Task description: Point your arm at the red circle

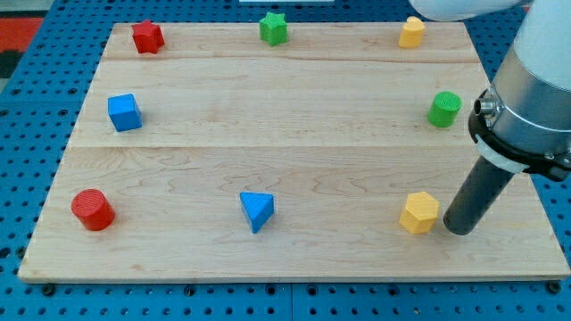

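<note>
The red circle (93,209) is a short red cylinder at the view's lower left of the wooden board (294,116). My tip (458,230) is at the view's lower right, far across the board from the red circle. It stands just to the right of a yellow hexagon block (418,212), close to it or touching it. The dark rod rises up and to the right into the grey arm (535,89).
A blue triangle block (257,210) lies at bottom centre. A blue cube (124,112) is at the left. A red star (147,37), green star (274,28) and yellow block (411,32) line the top. A green cylinder (443,109) is at the right.
</note>
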Tool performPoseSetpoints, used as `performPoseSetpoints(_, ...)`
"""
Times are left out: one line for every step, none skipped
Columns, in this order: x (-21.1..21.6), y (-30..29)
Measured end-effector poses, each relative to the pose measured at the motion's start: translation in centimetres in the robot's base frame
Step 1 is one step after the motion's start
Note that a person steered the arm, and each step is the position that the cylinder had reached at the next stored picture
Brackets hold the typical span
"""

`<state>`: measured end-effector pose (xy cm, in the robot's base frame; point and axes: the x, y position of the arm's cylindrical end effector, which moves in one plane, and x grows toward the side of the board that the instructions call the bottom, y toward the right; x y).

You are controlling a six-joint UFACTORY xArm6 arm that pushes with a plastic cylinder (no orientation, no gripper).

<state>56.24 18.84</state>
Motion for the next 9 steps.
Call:
performPoseSetpoints(0.0,0.0)
performPoseSetpoints(0.0,-0.6)
performPoseSetpoints(0.0,-0.6)
performPoseSetpoints(-0.1,-0.5)
performPoseSetpoints(-0.1,-0.6)
performPoseSetpoints(-0.1,-1.0)
performPoseSetpoints(3.6,0.8)
performPoseSetpoints(5.6,-1.7)
performPoseSetpoints(5.5,-9.2)
